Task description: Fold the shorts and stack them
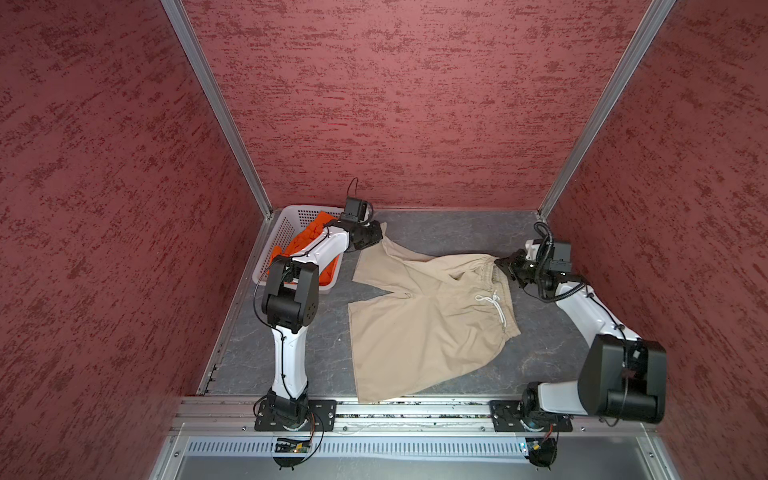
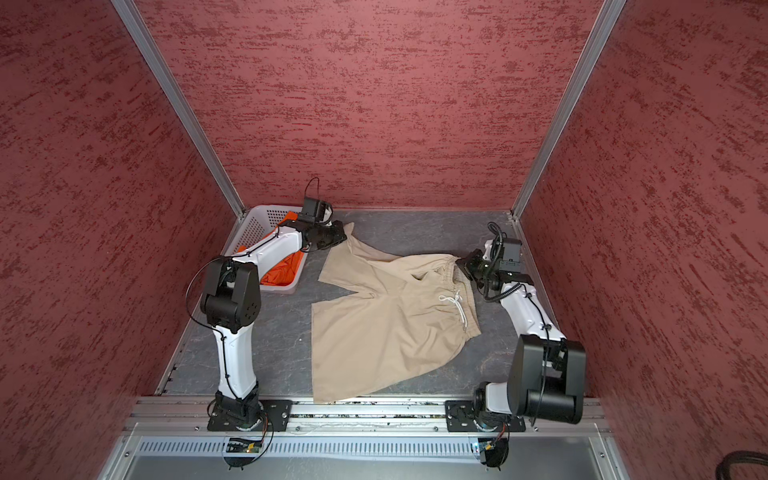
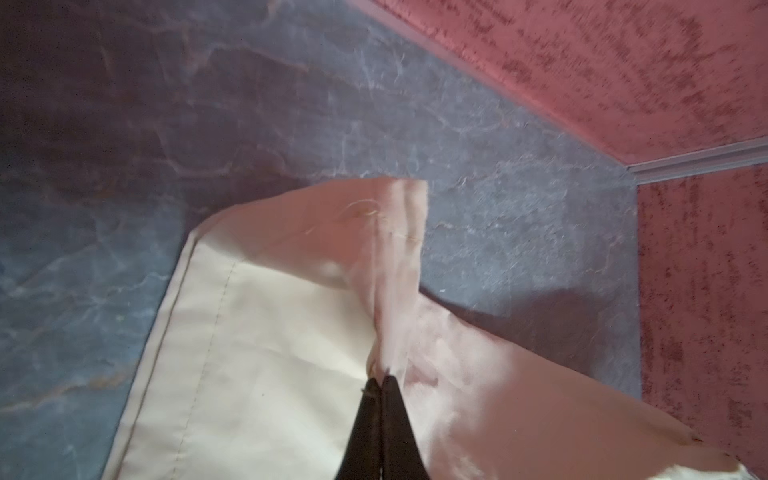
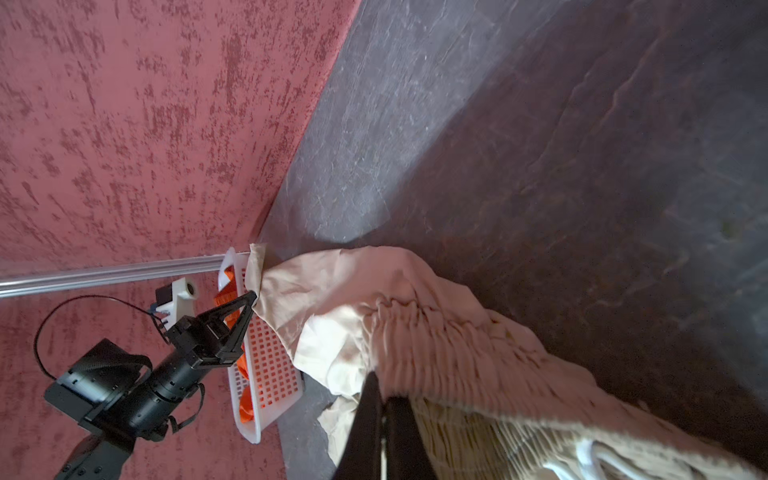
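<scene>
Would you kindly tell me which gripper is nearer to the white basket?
Left. The left gripper pinches the beige shorts by a leg hem right beside the basket; the right gripper grips their waistband, well away on the opposite side.

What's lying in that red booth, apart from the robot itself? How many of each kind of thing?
Pairs of shorts: 2 (beige shorts, spread on the floor; orange shorts, in the basket)
Baskets: 1 (white basket)
Total: 3
</scene>
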`<state>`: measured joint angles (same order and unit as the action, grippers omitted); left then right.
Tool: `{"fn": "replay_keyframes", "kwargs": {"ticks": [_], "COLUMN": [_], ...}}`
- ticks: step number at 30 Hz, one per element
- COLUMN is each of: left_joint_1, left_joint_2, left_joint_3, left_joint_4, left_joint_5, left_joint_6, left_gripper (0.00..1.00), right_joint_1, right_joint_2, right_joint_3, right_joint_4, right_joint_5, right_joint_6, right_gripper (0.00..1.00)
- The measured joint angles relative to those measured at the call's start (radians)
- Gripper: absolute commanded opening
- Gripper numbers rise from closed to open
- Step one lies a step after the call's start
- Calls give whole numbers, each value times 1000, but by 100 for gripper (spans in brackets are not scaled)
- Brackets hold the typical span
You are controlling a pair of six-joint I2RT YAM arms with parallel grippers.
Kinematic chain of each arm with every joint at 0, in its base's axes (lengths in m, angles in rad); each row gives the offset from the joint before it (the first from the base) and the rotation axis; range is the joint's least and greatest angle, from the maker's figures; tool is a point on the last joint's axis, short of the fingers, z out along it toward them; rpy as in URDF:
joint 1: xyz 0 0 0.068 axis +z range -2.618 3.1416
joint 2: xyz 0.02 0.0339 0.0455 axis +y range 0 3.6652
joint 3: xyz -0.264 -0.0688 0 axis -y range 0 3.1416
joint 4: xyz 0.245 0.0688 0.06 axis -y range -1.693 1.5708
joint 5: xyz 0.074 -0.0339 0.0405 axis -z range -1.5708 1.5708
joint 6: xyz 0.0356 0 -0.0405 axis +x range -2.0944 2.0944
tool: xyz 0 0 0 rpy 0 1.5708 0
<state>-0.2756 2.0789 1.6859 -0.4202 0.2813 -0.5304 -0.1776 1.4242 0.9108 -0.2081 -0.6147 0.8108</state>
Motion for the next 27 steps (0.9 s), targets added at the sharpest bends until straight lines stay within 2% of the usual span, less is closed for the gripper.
{"fn": "replay_keyframes", "kwargs": {"ticks": [3, 5, 6, 7, 11, 16, 18, 22, 27], "left_joint_1": [21, 29, 32, 34, 33, 22, 16, -2, -50], "left_joint_2": [47, 93, 123, 153, 251, 271, 258, 171, 50], "left_joint_3": [52, 93, 119, 145, 222, 225, 212, 89, -59], "left_joint_4": [65, 100, 113, 125, 135, 127, 130, 122, 83], "left_joint_5": [37, 58, 66, 75, 92, 92, 92, 90, 80], "left_joint_6": [-35, -62, -75, -86, -125, -134, -129, -109, -69], "left_gripper": [9, 10, 12, 18, 41, 42, 40, 35, 27], "right_joint_1": [-34, -52, -61, -71, -101, -120, -125, -127, -103], "right_joint_2": [116, 190, 226, 263, 408, 531, 538, 500, 301], "right_joint_3": [45, 78, 94, 109, 170, 233, 258, 317, 290], "right_joint_4": [71, 119, 146, 173, 296, 376, 370, 304, 172], "right_joint_5": [-25, -35, -37, -38, -37, -28, -17, 34, 124], "right_joint_6": [37, 65, 80, 98, 171, 219, 213, 132, -15], "right_gripper": [1, 7, 14, 21, 36, 52, 54, 55, 46]}}
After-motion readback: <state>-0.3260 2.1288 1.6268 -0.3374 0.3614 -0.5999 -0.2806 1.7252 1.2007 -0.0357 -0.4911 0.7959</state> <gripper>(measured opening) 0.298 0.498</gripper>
